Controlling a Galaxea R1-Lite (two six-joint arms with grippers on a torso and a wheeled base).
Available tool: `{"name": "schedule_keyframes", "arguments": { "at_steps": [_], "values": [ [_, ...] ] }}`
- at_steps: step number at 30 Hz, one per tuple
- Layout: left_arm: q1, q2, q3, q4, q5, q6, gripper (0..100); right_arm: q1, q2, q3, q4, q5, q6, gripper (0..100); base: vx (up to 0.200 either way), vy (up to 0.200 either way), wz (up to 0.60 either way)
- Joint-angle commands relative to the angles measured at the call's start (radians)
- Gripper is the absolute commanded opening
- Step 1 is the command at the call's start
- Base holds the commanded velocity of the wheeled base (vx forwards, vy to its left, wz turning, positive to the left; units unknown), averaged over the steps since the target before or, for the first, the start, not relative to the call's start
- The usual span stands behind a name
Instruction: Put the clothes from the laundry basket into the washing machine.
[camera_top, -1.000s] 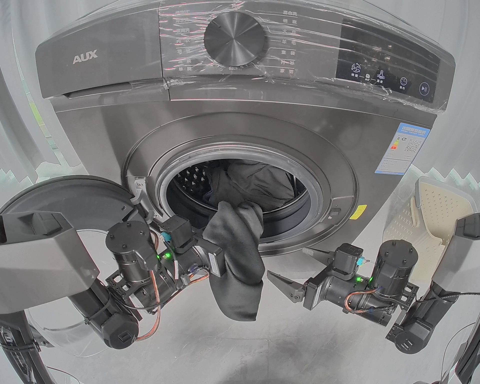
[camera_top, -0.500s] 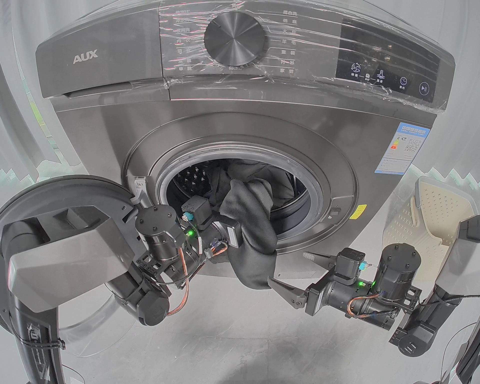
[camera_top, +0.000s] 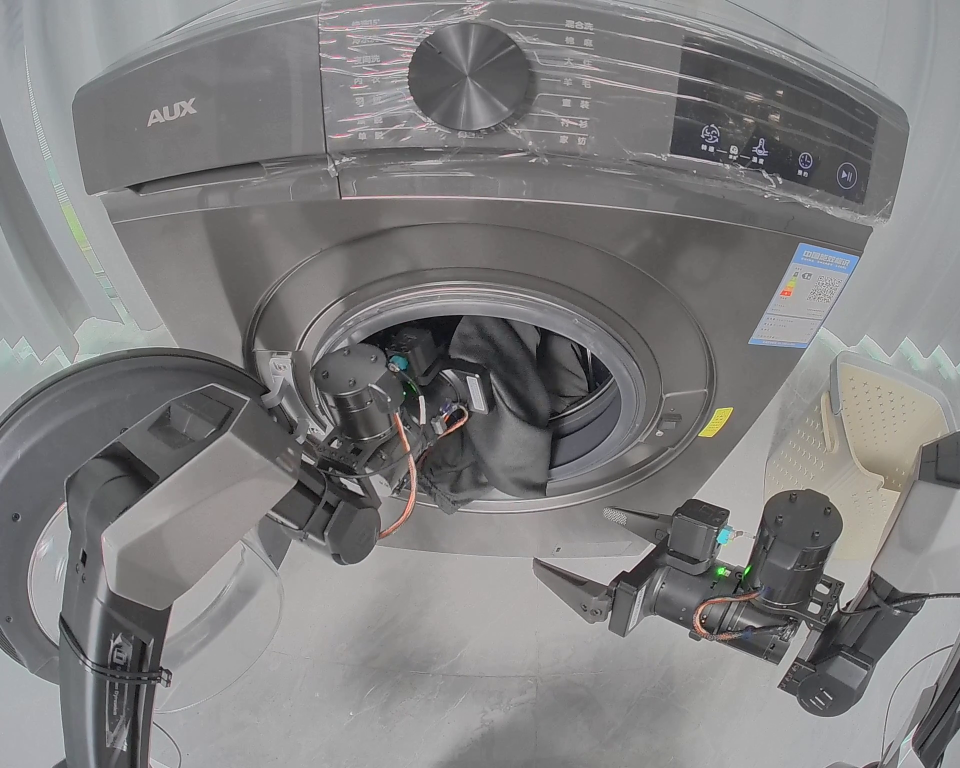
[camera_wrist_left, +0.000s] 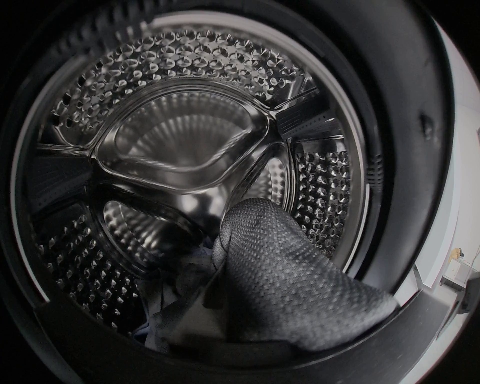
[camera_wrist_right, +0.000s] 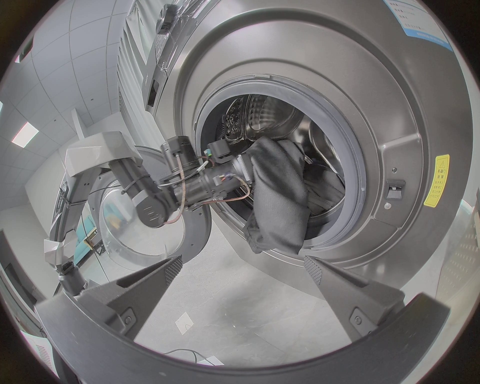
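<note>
A dark grey garment (camera_top: 510, 400) hangs over the lower lip of the washing machine's round opening (camera_top: 640, 370), partly inside the drum. My left gripper, whose body (camera_top: 468, 385) sits at the mouth, is shut on it, with the fingers buried under the cloth. In the left wrist view the garment (camera_wrist_left: 280, 280) bulges toward the steel drum (camera_wrist_left: 180, 130), with other clothes (camera_wrist_left: 170, 300) on the drum floor. In the right wrist view the garment (camera_wrist_right: 277, 190) droops over the door seal. My right gripper (camera_top: 572, 540) (camera_wrist_right: 242, 262) stands open and holds nothing, low in front of the machine.
The machine's round door (camera_top: 60, 430) is swung open on the left, behind my left arm. A cream perforated laundry basket (camera_top: 880, 430) stands at the right beside the machine. Bare grey floor (camera_top: 450, 650) lies in front.
My left arm has pushed forward and dipped slightly, carrying the hanging garment from in front of the opening into the drum mouth. The right gripper has barely shifted.
</note>
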Motion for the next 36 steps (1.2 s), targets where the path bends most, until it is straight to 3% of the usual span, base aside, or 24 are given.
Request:
{"name": "schedule_keyframes", "arguments": {
  "at_steps": [1, 8, 11, 14, 20, 26, 27, 30, 31, 36],
  "values": [
    [0.021, 0.131, -0.221, 0.128, 0.002, -0.008, 0, 0.002, 0.007, 0.001, -0.009, 0.001, 0.001, 100, 0.0, 0.0, 0.0],
    [0.021, 0.222, -0.408, 0.235, 0.013, -0.051, 0, 0.002, 0.008, 0.001, -0.016, 0.001, 0.001, 100, 0.0, 0.0, 0.0],
    [0.021, 0.271, -0.537, 0.301, 0.031, -0.085, 0, 0.002, 0.008, -0.001, -0.016, 0.001, 0.001, 100, 0.0, 0.0, 0.0],
    [0.027, 0.32, -0.648, 0.349, 0.053, -0.091, 0, 0.002, 0.008, 0.001, -0.016, 0.001, 0.001, 100, 0.0, 0.0, 0.0],
    [0.048, 0.326, -0.648, 0.363, 0.073, -0.097, 0, 0.002, 0.01, 0.001, -0.016, 0.003, 0.001, 100, 0.0, 0.0, 0.0],
    [0.045, 0.305, -0.648, 0.373, 0.074, -0.14, 0, 0.001, 0.013, 0.001, -0.016, 0.003, 0.001, 100, 0.0, 0.0, 0.0],
    [0.041, 0.297, -0.648, 0.378, 0.074, -0.151, 100, 0.002, 0.013, 0.001, -0.016, 0.003, 0.001, 100, 0.0, 0.0, 0.0],
    [0.028, 0.257, -0.642, 0.418, 0.08, -0.186, 100, 0.001, 0.013, 0.001, -0.016, 0.003, 0.002, 100, 0.0, 0.0, 0.0],
    [0.028, 0.257, -0.642, 0.418, 0.08, -0.186, 100, 0.001, 0.013, 0.001, -0.016, 0.003, 0.002, 100, 0.0, 0.0, 0.0],
    [0.002, 0.036, -0.345, 0.547, 0.045, -0.209, 100, 0.001, 0.013, 0.001, -0.016, 0.003, 0.002, 100, 0.0, 0.0, 0.0]
  ]
}}
